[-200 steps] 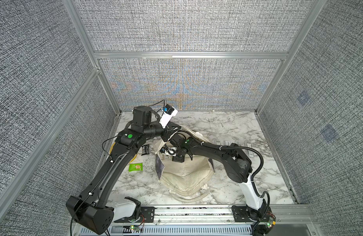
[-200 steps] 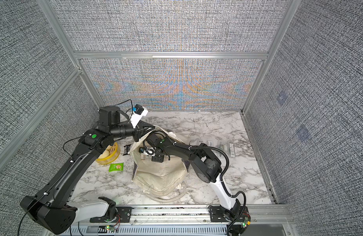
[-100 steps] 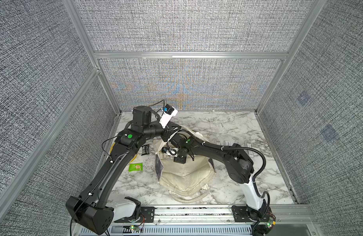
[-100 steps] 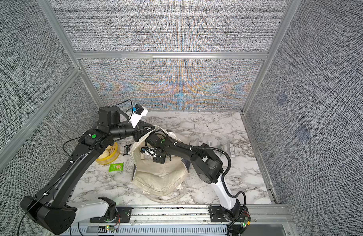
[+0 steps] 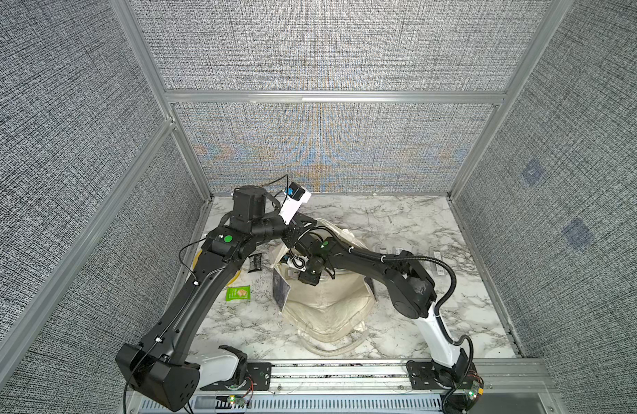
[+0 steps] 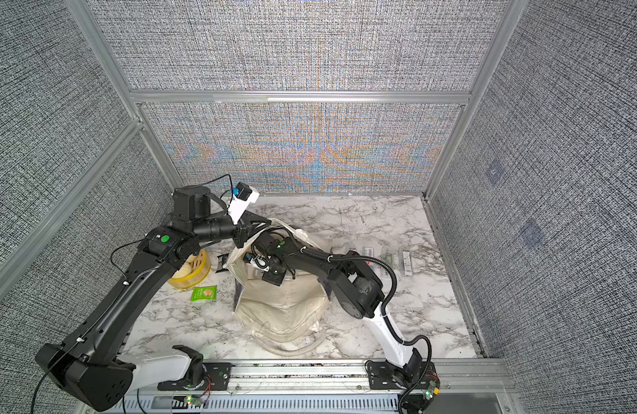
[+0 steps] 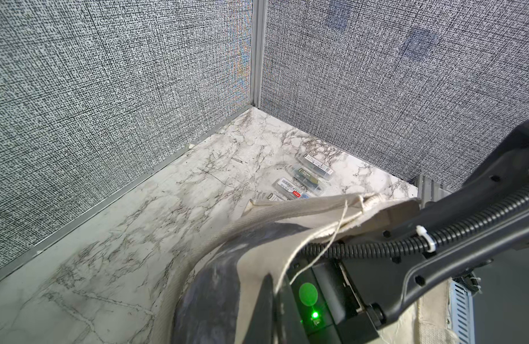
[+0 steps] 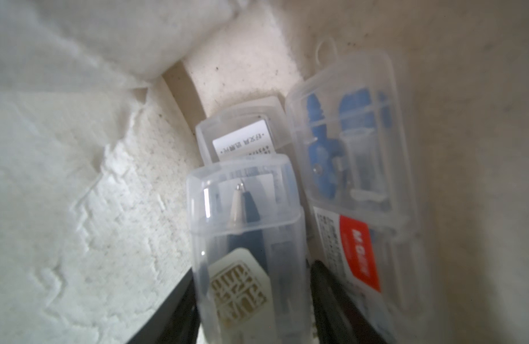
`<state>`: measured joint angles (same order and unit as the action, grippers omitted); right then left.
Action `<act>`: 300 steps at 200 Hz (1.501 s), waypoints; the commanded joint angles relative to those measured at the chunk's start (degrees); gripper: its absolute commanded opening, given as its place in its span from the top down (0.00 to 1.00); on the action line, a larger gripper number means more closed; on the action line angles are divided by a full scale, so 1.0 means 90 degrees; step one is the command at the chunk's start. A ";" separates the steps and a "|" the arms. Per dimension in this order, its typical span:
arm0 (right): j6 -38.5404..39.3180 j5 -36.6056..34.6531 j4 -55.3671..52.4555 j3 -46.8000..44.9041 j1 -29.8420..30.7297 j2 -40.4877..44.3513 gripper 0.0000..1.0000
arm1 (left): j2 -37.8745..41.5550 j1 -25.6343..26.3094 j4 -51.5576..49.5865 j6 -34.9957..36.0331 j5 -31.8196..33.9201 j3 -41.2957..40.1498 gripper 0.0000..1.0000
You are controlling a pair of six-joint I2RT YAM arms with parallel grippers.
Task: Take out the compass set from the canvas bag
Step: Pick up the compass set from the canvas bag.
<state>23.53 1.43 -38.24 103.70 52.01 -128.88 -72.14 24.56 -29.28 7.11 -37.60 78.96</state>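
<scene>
The cream canvas bag (image 5: 327, 304) stands open in the middle of the marble table, seen in both top views. My left gripper (image 7: 276, 300) is shut on the bag's far rim and holds the mouth up. My right arm reaches down into the bag, so its fingers are hidden in the top views. In the right wrist view my right gripper (image 8: 252, 268) is part open around a compass set (image 8: 245, 232), a clear plastic case with a gold label, one finger on each long side. Two more clear cases (image 8: 352, 166) lie against it in the bag's bottom.
Several clear cases (image 6: 388, 258) lie on the table right of the bag. On the left are a yellow round holder (image 6: 189, 272), a green packet (image 5: 238, 293) and a small black packet (image 5: 255, 261). The bag's loop handles (image 5: 331, 347) trail toward the front rail.
My right wrist has shifted slightly inside the bag's mouth. The left arm has stayed put, holding the rim.
</scene>
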 commanded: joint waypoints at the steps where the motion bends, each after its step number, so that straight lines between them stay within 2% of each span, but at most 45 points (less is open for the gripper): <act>1: -0.0280 0.0097 -0.0507 0.0012 -0.0027 -0.0005 0.48 | 0.0066 0.0005 0.0229 0.0030 -0.0382 0.0035 1.00; 20: -0.0253 0.0029 -0.0502 -0.0046 -0.0023 0.0090 0.52 | 0.0083 0.0000 0.0226 0.0030 -0.0373 0.0035 1.00; 105: -0.0106 -0.0499 -0.1023 0.0250 0.0160 0.0516 0.52 | -0.0036 0.0001 0.0262 0.0030 -0.0294 0.0024 1.00; 254: -0.0103 -0.0613 -0.1317 -0.1056 0.0657 0.2570 0.52 | 0.0147 -0.0016 0.0763 -0.0424 0.0122 -0.0004 1.00; 300: -0.0203 -0.0767 -0.1610 -0.0842 0.0838 0.3114 0.53 | 0.0114 -0.0030 0.0779 -0.0427 0.0184 -0.0004 1.00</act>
<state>22.44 -4.93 -50.94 94.56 58.61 -103.18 -71.22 24.43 -26.65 3.40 -35.73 78.89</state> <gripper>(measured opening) 0.474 0.048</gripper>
